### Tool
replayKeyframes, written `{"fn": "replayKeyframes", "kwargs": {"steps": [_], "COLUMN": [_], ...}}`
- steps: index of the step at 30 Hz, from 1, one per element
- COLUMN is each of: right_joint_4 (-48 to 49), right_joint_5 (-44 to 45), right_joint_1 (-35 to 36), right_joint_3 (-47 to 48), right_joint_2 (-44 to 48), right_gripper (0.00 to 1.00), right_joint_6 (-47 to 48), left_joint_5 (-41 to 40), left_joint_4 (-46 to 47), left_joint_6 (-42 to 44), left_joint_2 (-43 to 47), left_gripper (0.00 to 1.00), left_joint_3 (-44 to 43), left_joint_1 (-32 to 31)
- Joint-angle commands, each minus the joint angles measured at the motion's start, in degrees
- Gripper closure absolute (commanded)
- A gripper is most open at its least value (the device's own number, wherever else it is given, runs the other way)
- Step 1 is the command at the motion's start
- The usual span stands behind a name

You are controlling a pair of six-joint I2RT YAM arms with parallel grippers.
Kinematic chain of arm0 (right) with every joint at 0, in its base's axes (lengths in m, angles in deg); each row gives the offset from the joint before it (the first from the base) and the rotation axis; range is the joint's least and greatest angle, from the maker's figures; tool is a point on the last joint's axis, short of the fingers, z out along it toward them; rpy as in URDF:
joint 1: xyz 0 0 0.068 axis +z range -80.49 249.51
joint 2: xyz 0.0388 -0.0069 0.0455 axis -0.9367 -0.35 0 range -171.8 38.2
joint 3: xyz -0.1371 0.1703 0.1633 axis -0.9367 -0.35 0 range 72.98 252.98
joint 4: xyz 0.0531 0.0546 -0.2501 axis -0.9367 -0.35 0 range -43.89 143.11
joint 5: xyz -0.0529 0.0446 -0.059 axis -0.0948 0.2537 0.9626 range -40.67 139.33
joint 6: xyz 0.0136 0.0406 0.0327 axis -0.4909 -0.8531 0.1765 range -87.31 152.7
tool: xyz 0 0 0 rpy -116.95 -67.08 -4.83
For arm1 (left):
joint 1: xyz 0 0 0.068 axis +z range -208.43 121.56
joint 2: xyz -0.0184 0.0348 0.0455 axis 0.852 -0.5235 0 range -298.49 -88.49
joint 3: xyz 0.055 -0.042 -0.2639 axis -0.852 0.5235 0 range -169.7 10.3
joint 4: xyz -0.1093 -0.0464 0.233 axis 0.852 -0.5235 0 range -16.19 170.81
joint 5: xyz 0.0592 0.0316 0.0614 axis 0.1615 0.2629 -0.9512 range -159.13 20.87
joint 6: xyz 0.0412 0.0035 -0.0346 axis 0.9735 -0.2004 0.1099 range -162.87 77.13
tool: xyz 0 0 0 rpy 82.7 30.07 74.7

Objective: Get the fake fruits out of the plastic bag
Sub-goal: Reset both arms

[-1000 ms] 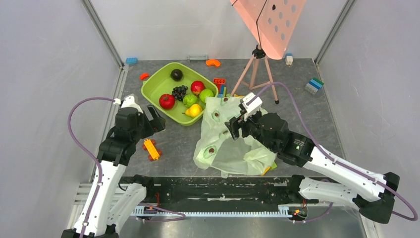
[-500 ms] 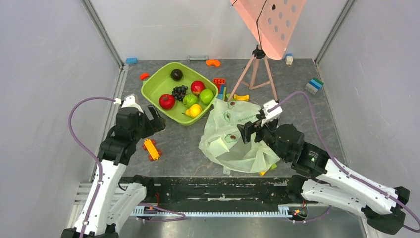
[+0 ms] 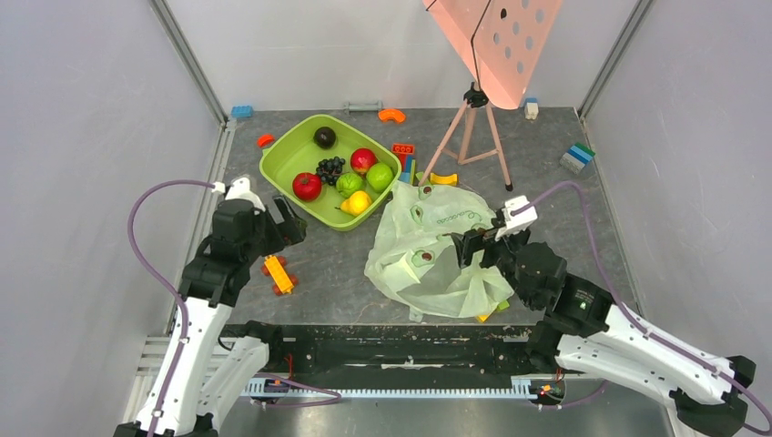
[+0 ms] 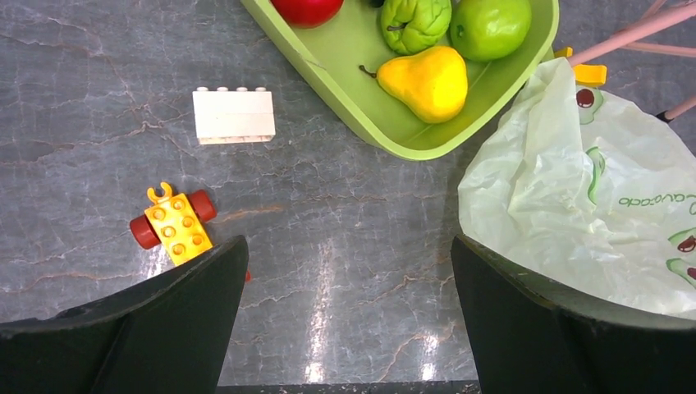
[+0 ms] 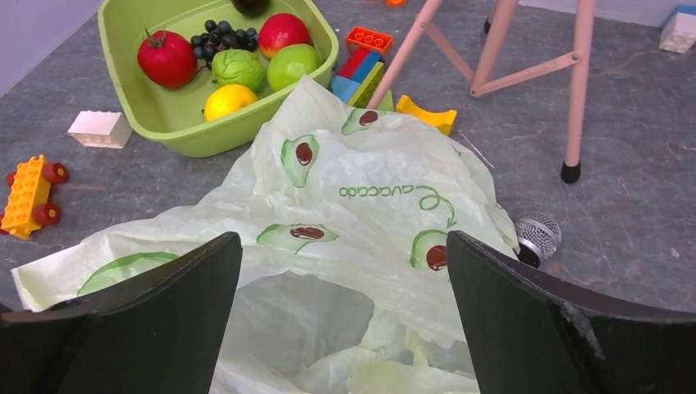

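Plainly, most of the job looks done. Nearest, the right gripper (image 5: 344,238) hangs just above the plastic bag (image 3: 410,273) with its jaws spread wide and nothing between them. The bag lies slack and crumpled on the table, and the opening beneath that gripper shows only pale film. Folds hide part of the inside, so a last fruit cannot be ruled out. To the left, the left gripper (image 4: 349,246) hovers near a yellow toy car (image 3: 279,273), jaws equally spread, holding nothing, apart from the bag. Farther back, the fake fruits (image 3: 350,184) sit in the lime-green tub (image 3: 293,157): the black grape bunch (image 3: 330,168), the round green one (image 3: 380,175) and the dark round one (image 3: 324,137). What remains, I judge, is at most checking the bag.
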Motion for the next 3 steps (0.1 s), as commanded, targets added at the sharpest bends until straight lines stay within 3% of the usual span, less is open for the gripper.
{"fn": "replayKeyframes", "kwargs": {"steps": [1,3], "right_joint_4": [-0.3,-0.5], "right_joint_5": [3.5,3.9], "right_joint_1": [0.3,0.3], "right_joint_3": [-0.1,-0.1], "right_joint_2": [0.4,0.3], "right_gripper": [0.02,0.02], "right_joint_6": [-1.0,-1.2], "left_joint_5": [1.6,1.1], "left_joint_4": [2.7,2.6], "left_joint_6": [3.7,3.2], "left_joint_2": [0.6,0.6], "left_gripper": [0.00,0.00], "left_joint_3": [0.4,0.4], "left_joint_1": [0.3,0.3]}}
